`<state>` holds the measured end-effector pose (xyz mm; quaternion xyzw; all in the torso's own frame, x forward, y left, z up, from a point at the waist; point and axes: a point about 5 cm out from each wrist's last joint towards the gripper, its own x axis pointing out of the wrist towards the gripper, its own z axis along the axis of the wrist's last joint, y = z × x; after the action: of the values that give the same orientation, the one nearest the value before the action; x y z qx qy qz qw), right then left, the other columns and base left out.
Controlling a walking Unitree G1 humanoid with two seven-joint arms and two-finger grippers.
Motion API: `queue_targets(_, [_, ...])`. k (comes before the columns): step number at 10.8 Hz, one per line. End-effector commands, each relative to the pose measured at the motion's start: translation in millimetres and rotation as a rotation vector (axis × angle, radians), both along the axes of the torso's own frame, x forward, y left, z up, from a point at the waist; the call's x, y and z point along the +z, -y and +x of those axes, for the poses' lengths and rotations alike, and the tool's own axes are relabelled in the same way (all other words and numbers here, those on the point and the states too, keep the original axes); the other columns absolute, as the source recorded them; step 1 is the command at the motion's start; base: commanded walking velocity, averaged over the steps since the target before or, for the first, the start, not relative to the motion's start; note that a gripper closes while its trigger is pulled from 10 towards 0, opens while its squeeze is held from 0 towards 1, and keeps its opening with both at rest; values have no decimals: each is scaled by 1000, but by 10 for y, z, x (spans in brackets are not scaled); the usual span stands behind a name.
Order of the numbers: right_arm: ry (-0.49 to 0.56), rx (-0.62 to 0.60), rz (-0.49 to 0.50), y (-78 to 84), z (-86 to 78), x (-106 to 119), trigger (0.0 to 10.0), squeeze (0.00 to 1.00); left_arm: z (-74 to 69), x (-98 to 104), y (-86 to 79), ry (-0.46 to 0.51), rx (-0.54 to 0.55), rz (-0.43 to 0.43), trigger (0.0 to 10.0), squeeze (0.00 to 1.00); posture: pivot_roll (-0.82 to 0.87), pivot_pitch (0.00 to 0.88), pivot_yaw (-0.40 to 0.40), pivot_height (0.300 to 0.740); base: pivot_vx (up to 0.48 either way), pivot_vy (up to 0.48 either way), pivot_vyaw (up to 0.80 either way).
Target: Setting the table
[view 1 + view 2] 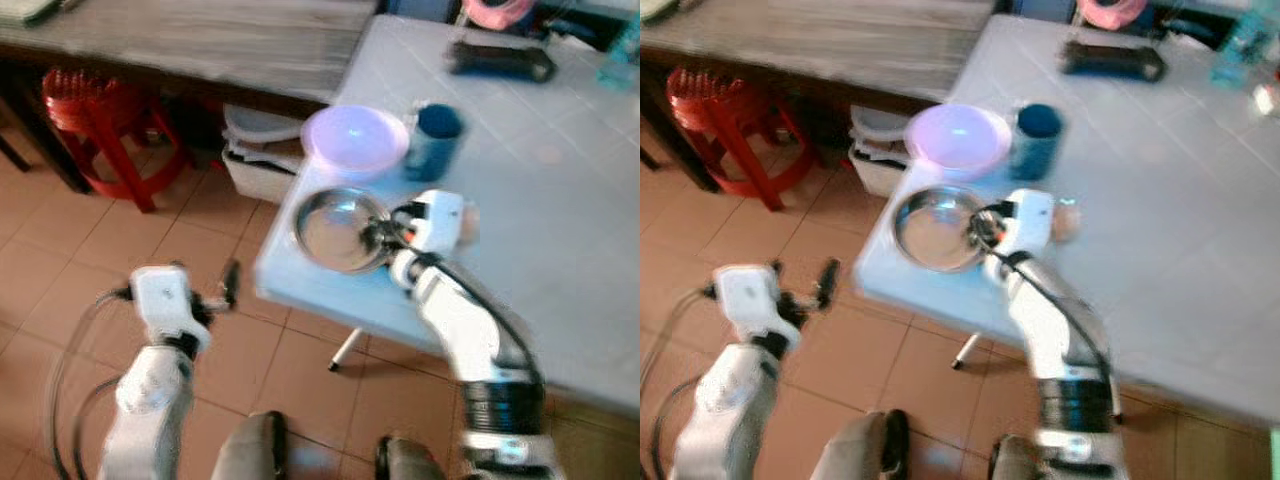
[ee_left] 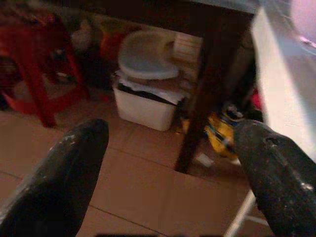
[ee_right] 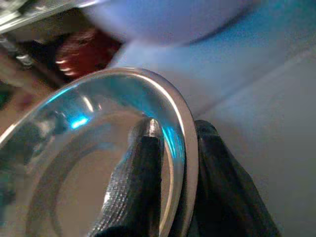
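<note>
The right gripper is pinched on the rim of the shallow, round, shiny steel bowl, one black finger inside the wall and the other outside it, as the right wrist view shows plainly. The bowl is held up over the corner of the pale, white-topped table, close to its edge. Being thin metal, it is probably light and stiff, so it should not bend or break. But the polished rim looks slippery, and a hold at a single point on one side may let the bowl tip or swing about the fingers while held up. A firm squeeze low on the wall would likely serve best.

Just beyond the bowl stands a round, translucent pink plastic bowl, nearly touching it, and beside that a dark blue cylindrical cup.

The left gripper hangs over the tiled floor with its fingers spread wide, holding nothing.
</note>
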<state>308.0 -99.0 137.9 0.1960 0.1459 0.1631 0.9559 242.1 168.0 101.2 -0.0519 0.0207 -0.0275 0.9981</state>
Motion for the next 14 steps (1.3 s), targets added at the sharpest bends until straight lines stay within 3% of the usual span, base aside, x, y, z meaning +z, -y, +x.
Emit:
queue_targets(1, [0, 6, 8, 16, -22, 14, 0, 0, 0, -9, 22, 3, -1, -1, 10000, 0, 32, 133, 38, 740, 0, 480, 0])
queue_targets(2, [19, 30, -39, -5, -42, 26, 0, 0, 31, 1, 21, 10, -3, 3, 10000, 0, 30, 128, 43, 740, 0, 480, 0])
queue_targets(5, [7, 2, -56, 30, -93, -15, 0, 0, 78, 36, -7, 36, -8, 11, 10000, 0, 26, 120, 44, 740, 0, 480, 0])
queue_targets(7, [-76, -134, -69, 256, -101, -152, 0, 0, 74, 33, 5, 41, -13, -2, 10000, 0, 22, 122, 46, 740, 0, 480, 0])
queue_targets(10, [131, -234, -102, 372, -26, 108, 0, 0, 115, 53, 61, 67, -46, 6, 10000, 0, 20, 107, 48, 740, 0, 462, 0])
queue_targets(14, [207, -263, -126, 442, -29, 131, 0, 0, 180, 98, 181, 100, -60, -3, 10000, 0, 19, 103, 50, 740, 391, 167, 0])
